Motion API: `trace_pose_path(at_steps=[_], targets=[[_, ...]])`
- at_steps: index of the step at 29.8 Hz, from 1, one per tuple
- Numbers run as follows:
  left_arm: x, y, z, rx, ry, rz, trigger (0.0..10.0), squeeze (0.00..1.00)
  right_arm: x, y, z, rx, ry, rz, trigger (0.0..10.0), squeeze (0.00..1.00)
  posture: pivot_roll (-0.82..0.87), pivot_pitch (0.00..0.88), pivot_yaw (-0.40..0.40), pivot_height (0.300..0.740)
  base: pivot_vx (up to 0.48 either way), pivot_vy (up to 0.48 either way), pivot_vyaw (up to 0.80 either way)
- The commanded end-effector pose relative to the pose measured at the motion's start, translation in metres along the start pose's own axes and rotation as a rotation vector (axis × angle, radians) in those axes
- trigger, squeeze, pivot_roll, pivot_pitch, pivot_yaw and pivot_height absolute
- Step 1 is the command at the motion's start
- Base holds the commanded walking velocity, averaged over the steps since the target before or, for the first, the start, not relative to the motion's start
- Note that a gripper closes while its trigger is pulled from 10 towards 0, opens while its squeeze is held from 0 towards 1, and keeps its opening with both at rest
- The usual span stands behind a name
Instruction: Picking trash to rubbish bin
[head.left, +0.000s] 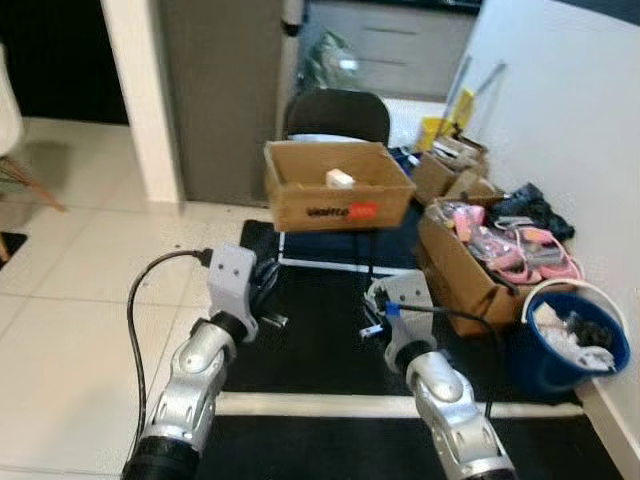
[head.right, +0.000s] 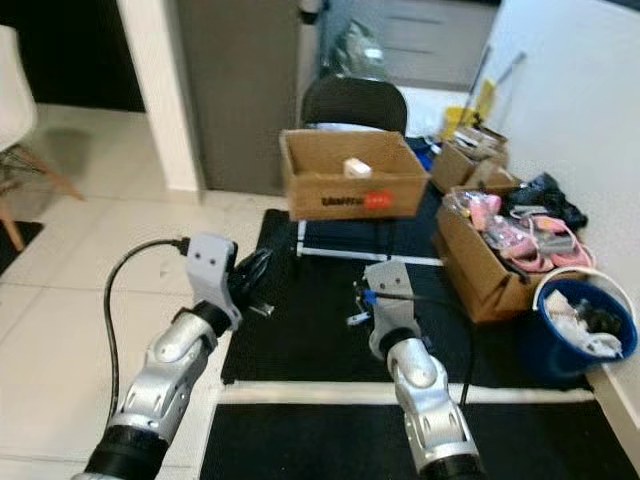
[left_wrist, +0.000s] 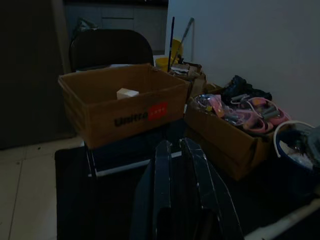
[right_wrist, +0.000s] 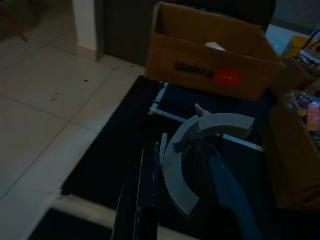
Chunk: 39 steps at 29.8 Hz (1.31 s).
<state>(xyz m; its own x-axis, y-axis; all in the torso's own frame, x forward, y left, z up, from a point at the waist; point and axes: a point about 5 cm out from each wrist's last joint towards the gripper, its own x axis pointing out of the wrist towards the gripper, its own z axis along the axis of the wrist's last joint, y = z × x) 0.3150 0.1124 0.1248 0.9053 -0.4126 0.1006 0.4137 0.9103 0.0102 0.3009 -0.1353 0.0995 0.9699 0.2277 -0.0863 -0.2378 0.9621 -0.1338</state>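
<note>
The right tool (right_wrist: 180, 175) is clamped on a curved grey plastic piece (right_wrist: 192, 150), low in the centre of the frame, so the pickup looks done. Carrying and dropping remain: the cardboard box (head.left: 338, 185) on the chair sits at upper centre, the blue bucket (head.left: 570, 345) at lower right. The left tool (left_wrist: 177, 175) has its fingers together, empty.

Open black mat (head.left: 320, 330) ahead; cardboard box (head.left: 338, 186) on chair beyond, clutter rightward.
</note>
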Motion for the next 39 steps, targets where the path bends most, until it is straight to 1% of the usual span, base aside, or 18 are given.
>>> trace_pose_path(at_steps=[1, 13, 25, 39], targets=[[0.0007, -0.0034, -0.0018, 0.006, 0.008, -0.016, 10.0, 0.00, -0.0014, -0.0044, -0.0071, -0.013, 0.038, -0.011, 10.0, 0.00, -0.10, 0.019, -0.029, 0.740, 0.401, 0.000, 0.00], [0.0008, -0.0029, -0.0031, 0.008, 0.019, -0.013, 10.0, 0.00, -0.0033, -0.0034, -0.0103, -0.008, 0.049, -0.017, 10.0, 0.00, -0.10, 0.032, -0.025, 0.740, 0.402, 0.000, 0.00], [0.0028, -0.0022, -0.0015, 0.011, 0.018, -0.016, 10.0, 0.00, -0.0022, -0.0058, -0.0121, -0.008, 0.063, -0.035, 10.0, 0.00, -0.09, 0.041, -0.021, 0.740, 0.400, 0.000, -0.76], [-0.0009, 0.0005, -0.0016, 0.018, 0.022, -0.011, 10.0, 0.00, 0.0010, -0.0054, -0.0120, -0.010, 0.065, -0.037, 10.0, 0.00, -0.08, 0.049, -0.021, 0.740, 0.393, 0.000, 0.00]])
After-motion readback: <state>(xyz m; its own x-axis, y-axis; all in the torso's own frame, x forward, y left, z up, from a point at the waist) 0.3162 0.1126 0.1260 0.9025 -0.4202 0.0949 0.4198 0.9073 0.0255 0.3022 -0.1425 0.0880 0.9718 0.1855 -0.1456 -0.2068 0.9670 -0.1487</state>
